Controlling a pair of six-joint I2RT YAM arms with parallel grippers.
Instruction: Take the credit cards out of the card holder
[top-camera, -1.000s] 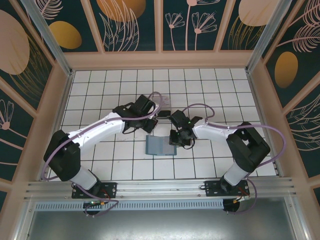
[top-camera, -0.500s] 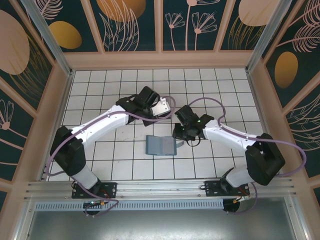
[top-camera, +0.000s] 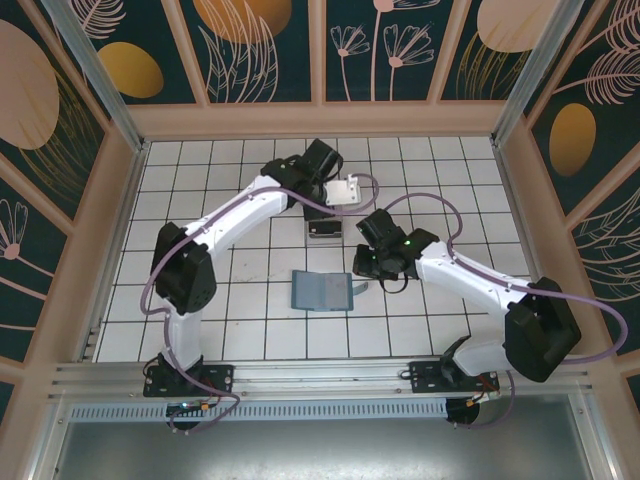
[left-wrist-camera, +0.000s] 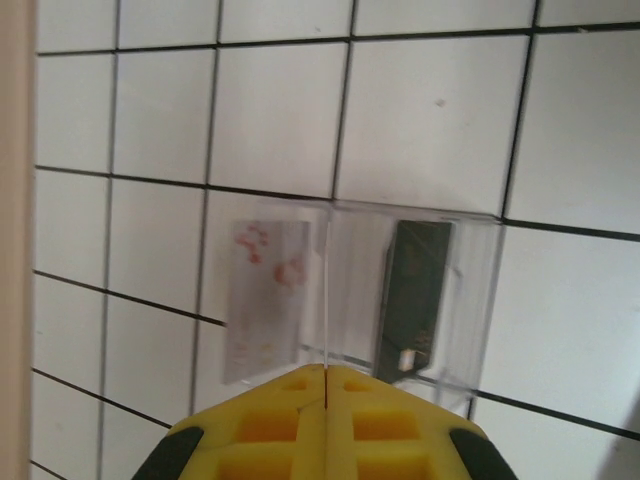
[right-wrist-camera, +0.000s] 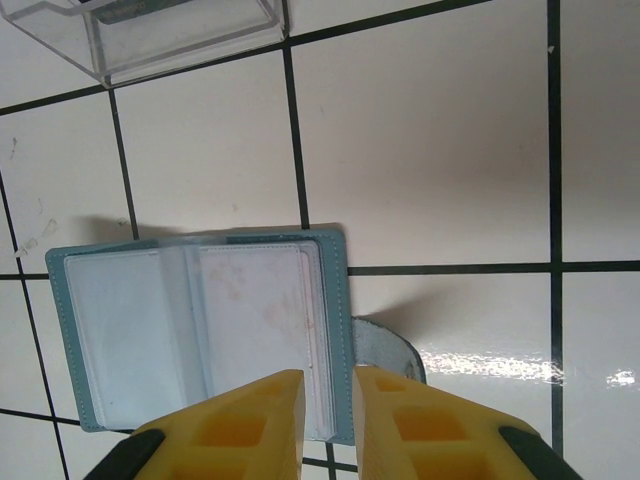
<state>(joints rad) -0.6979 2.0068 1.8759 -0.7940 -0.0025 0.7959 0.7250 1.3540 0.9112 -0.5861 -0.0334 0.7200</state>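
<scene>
Left end effector (left-wrist-camera: 325, 378) closed on a thin card. Just ahead of it: clear box (left-wrist-camera: 470, 290) holding pale card (left-wrist-camera: 265, 300) and dark card (left-wrist-camera: 415, 290). Right end effector (right-wrist-camera: 328, 400) narrowly parted, gripping nothing, over the open card holder (right-wrist-camera: 200, 330); pockets look empty. Likely best: lower the left one's card into the clear box and release it, keeping the right by the card holder.

Left wrist view: left gripper (left-wrist-camera: 325, 372) cut off by the lower edge, its fingertips hiding part of the clear box (left-wrist-camera: 345, 290) wall nearest them. Right wrist view: the box cropped by the upper edge; right gripper (right-wrist-camera: 330, 378) covers the card holder (right-wrist-camera: 200, 330) edge nearest it; pocket contents too faint to tell
</scene>
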